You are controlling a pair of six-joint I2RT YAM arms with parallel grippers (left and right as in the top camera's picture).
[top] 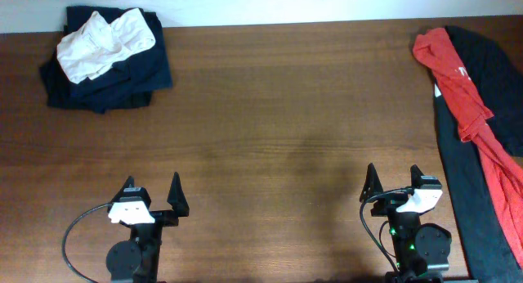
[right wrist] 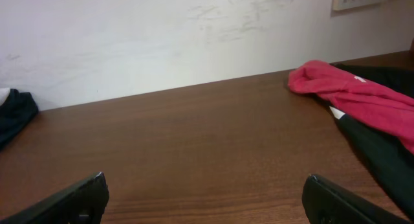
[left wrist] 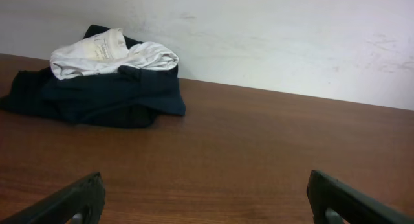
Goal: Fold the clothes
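The clothes [top: 462,87], an orange-red T-shirt with a bit of white print, lie crumpled in a long strip at the table's far right, on top of a black garment [top: 490,62]. The right wrist view shows the shirt [right wrist: 349,94] at its right side. My right gripper [top: 392,181] stands open near the front edge, left of the shirt and well short of it, with nothing between its fingers [right wrist: 71,198]. At the front left my left gripper [top: 151,189] is open and empty too, its fingers [left wrist: 71,201] wide apart over bare wood.
A dark navy garment [top: 106,70] with a small white cloth [top: 105,42] on top lies at the back left, also seen as the navy pile [left wrist: 103,98] in the left wrist view. A pale wall [right wrist: 162,36] runs behind the brown table [top: 286,128].
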